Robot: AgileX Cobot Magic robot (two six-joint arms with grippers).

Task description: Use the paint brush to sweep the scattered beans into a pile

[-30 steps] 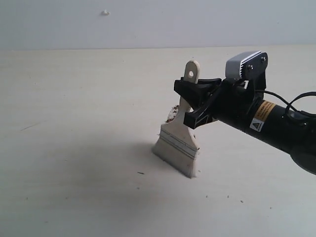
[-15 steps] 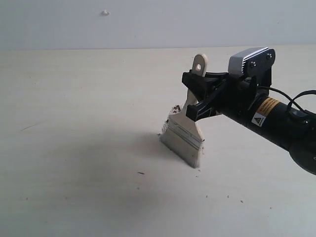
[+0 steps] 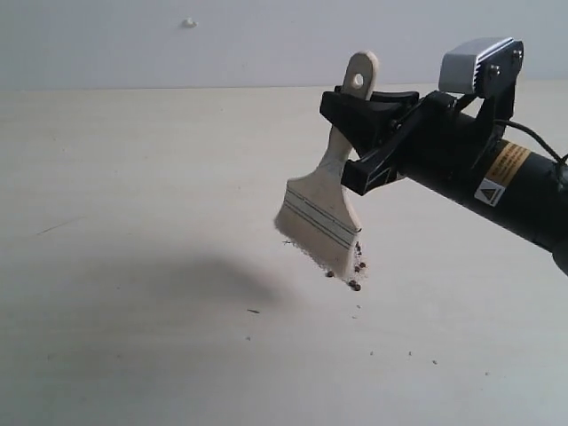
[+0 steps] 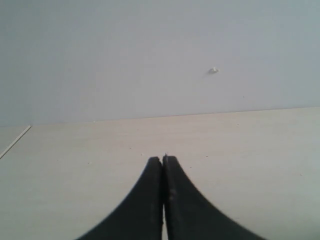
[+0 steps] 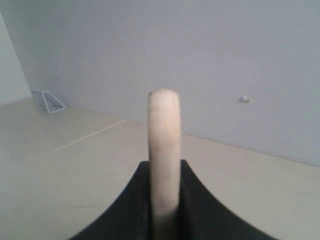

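My right gripper (image 3: 343,144) is shut on the pale wooden handle of the paint brush (image 3: 321,216). It holds the brush tilted, with the bristles just above the table. A few reddish-brown beans (image 3: 355,272) lie scattered under the bristles' lower corner. The pile is hidden from view. In the right wrist view the handle (image 5: 164,127) stands up between the black fingers of the right gripper (image 5: 164,167). My left gripper (image 4: 164,159) is shut on nothing over bare table, and the exterior view does not show it.
Tiny dark specks (image 3: 253,311) dot the pale table (image 3: 133,222) in front of the brush. A small white knob (image 3: 189,22) sits on the wall behind. A small white wire frame (image 5: 47,101) stands far off in the right wrist view.
The right gripper has lifted the brush up off the table and swung the arm slightly right. Beans now show below the raised bristles. The left gripper stays shut.
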